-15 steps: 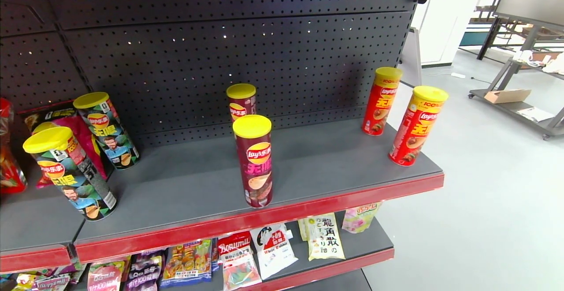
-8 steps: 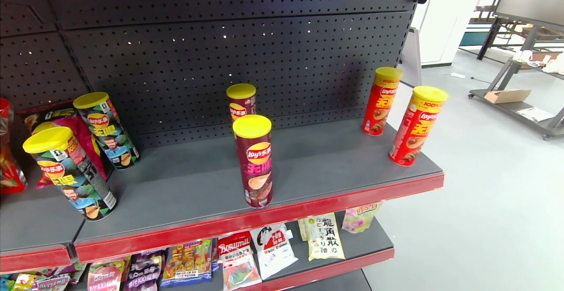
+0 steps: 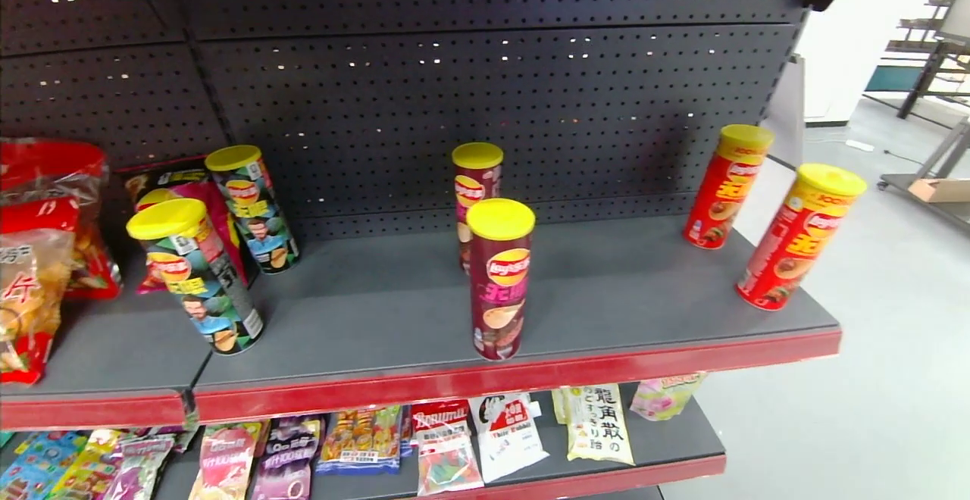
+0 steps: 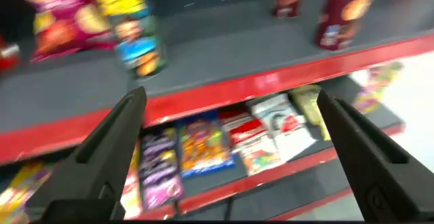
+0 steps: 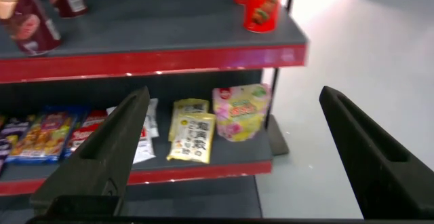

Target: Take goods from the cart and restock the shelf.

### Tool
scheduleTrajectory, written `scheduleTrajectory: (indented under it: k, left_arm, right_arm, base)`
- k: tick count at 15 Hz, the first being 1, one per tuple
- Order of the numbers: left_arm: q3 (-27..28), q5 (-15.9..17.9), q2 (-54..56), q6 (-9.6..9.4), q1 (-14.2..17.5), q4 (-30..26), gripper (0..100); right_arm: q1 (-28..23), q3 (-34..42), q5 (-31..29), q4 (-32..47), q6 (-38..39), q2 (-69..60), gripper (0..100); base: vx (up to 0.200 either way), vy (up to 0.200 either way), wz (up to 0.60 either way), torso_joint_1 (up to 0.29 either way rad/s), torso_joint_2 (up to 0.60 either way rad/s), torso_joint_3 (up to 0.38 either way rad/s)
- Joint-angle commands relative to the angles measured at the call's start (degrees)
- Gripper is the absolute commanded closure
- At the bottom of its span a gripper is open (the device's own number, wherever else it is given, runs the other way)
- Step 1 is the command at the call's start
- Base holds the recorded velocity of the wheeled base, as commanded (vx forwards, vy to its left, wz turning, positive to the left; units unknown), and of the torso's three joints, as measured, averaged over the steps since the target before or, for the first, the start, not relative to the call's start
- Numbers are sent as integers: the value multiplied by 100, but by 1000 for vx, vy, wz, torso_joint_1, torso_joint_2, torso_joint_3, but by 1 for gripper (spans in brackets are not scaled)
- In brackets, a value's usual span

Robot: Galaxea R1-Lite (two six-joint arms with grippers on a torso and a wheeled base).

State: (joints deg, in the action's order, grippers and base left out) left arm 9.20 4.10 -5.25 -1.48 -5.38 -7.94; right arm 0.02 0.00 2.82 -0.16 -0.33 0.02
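Shelf, head view: maroon can upright near the front edge, unmoved, though the camera has swung left. Left wrist view: left gripper spread wide, empty. Right wrist view: right gripper likewise agape, empty.

Six yellow-lidded chip cans stand upright on the grey, red-edged shelf: two teal, two maroon, two red.

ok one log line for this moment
left gripper open, empty | right gripper open, empty | shelf: six cans standing, gaps between
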Motion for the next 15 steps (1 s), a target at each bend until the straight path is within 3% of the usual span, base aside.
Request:
scheduleTrajectory:
  k: [1,3,8,9,13,14,15]
  left_arm:
    - [-33,3,-37,-2,1,3,0]
    - [-112,3,-37,-2,1,11,0]
    - [-516,-40,-37,-2,1,319,0]
    - [-701,-295,-37,7,1,504,0]
    - [-806,-717,-37,253,19,741,0]
    - [-797,-919,-37,227,212,732,0]
    - [-789,-911,-72,235,740,723,0]
  right_arm:
    - [6,0,0,-2,-2,-2,0]
    - [6,0,0,-2,-2,-2,0]
    - [6,0,8,-2,7,-2,0]
    - [6,0,8,-2,15,-2,0]
    - [6,0,8,-2,15,-2,0]
    - [6,0,8,-2,15,-2,0]
    - [6,0,8,-2,15,-2,0]
  base:
    - [0,0,600,-2,7,2]
    - [0,0,600,0,0,2]
    - [0,0,0,0,0,0]
    - [0,0,0,0,0,0]
    - [0,0,0,0,0,0]
    - [0,0,0,0,0,0]
    - [0,0,0,0,0,0]
